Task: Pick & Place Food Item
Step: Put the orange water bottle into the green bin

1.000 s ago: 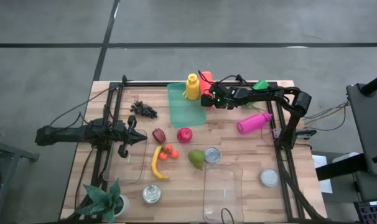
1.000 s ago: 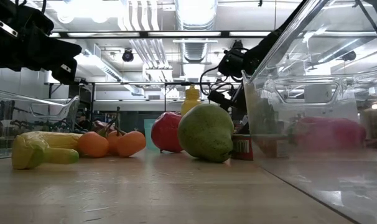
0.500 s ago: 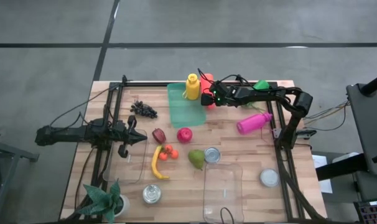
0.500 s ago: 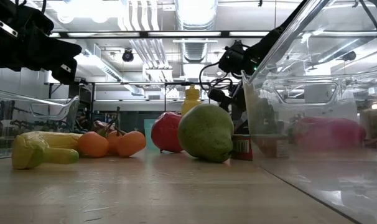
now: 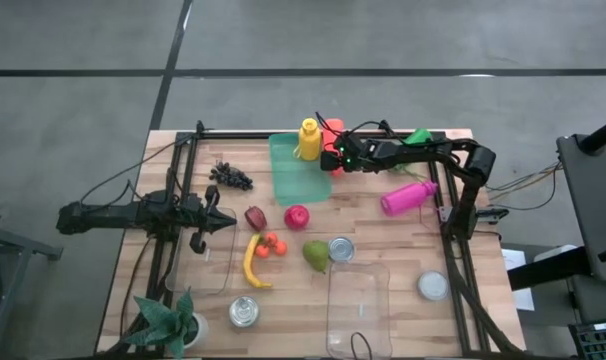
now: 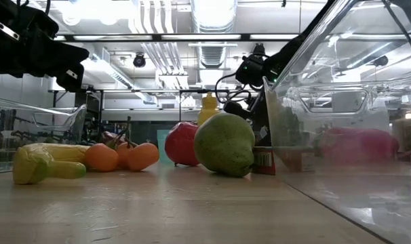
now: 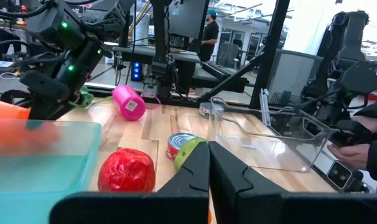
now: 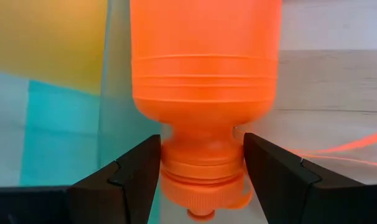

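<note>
An orange bottle (image 5: 331, 133) lies on its side at the table's far side, beside a yellow bottle (image 5: 309, 138) and just right of a teal tray (image 5: 298, 172). My right gripper (image 5: 334, 158) holds it. Loose on the wood lie grapes (image 5: 231, 176), a dark red fruit (image 5: 255, 217), a red apple (image 5: 297, 217), tomatoes (image 5: 271, 245), a banana (image 5: 251, 263) and a green pear (image 5: 315, 254). My left gripper (image 5: 229, 222) waits shut at the table's left, touching nothing. My right gripper pinches the orange bottle's neck (image 8: 201, 144), just above the cap (image 8: 201, 186), between its two fingers (image 8: 136, 168). The fingers come slanting down from the table's right side. The bottle's body reaches away beyond the fingertips.
A pink bottle (image 5: 408, 196) lies at the right. A tin can (image 5: 340, 249), two clear boxes (image 5: 358, 305) (image 5: 203, 265), a jar (image 5: 244, 312), a round lid (image 5: 433, 286) and a potted plant (image 5: 168, 320) fill the near half. Black frame rails (image 5: 448, 240) border the table.
</note>
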You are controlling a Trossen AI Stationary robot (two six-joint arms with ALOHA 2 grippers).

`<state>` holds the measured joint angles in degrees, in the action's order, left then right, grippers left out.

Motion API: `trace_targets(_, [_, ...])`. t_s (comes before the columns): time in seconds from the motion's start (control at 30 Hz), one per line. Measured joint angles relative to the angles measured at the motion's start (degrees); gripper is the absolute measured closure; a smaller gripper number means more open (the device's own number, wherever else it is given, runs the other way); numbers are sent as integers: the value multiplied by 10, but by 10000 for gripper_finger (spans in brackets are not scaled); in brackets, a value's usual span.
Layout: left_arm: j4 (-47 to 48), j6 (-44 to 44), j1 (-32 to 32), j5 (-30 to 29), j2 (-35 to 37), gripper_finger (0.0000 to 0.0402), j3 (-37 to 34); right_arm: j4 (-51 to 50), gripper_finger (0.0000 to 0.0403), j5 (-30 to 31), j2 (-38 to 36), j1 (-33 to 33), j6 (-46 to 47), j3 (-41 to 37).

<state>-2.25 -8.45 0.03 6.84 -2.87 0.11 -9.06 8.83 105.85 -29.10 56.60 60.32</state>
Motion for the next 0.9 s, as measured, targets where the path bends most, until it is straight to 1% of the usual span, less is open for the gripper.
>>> trace_targets(0.43, [0,0,0,0,0,401,0,-8,181,-16,1,-1,4,-3])
trace_targets(0.57, [0,0,0,0,0,401,0,-13,181,-36,0,-1,15,-6])
trace_targets(0.9, [0,0,0,0,0,401,0,-58,181,-51,0,0,17,-6])
